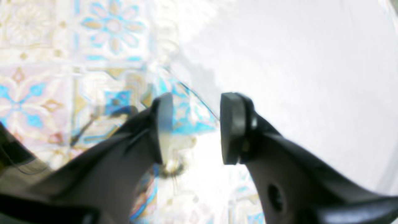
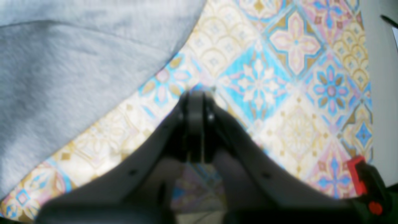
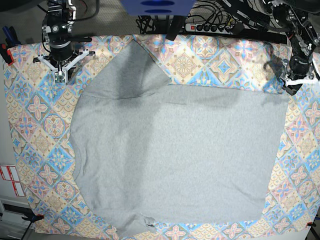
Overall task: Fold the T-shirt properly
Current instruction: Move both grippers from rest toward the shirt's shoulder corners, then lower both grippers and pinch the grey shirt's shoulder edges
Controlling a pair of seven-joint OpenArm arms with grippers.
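The light grey T-shirt (image 3: 175, 155) lies spread flat over the patterned tablecloth (image 3: 40, 135), with one flap running up to a point at the back (image 3: 131, 65). My left gripper (image 3: 290, 86) hovers at the shirt's far right corner. In the left wrist view it (image 1: 197, 127) stands open, with nothing between the pads (image 1: 231, 127), and the washed-out shirt (image 1: 311, 77) is just beyond. My right gripper (image 3: 61, 75) is at the back left, beside the shirt. Its jaws (image 2: 196, 99) are shut and empty over the tablecloth (image 2: 279, 93), and the shirt (image 2: 62, 68) lies to their right.
A power strip with cables (image 3: 215, 25) runs along the back edge. A red clamp (image 2: 357, 174) sits at the cloth's edge near my right gripper, and another (image 3: 5, 50) shows at the far left. White labels (image 3: 10, 180) lie off the cloth's left edge.
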